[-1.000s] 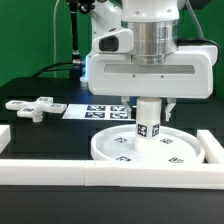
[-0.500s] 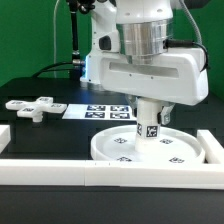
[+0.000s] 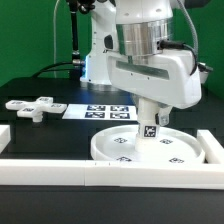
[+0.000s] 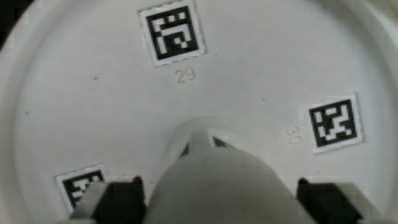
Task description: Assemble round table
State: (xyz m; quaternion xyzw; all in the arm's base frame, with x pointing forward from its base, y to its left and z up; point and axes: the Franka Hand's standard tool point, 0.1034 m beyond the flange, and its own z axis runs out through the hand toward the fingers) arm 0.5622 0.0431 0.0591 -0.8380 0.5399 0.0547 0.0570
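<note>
The large rimmed round disc (image 3: 150, 147) lies flat on the table, tags up, toward the exterior view's right. The short cylindrical post (image 3: 150, 125) stands upright on the disc's middle. My gripper (image 3: 151, 112) comes straight down over it and is shut on the post, a black finger on each side. In the wrist view the post (image 4: 222, 185) fills the space between the fingers (image 4: 118, 198), with the disc (image 4: 214, 90) and its tags beneath. The cross-shaped foot piece (image 3: 30, 106) lies flat at the exterior view's left.
The marker board (image 3: 100, 111) lies behind the disc. White border rails run along the front (image 3: 100, 172) and the exterior view's right (image 3: 212, 148). The arm's body hangs over the disc.
The wrist and hand have turned about the vertical axis over the post, the white hand body swinging round. The post stays upright on the disc.
</note>
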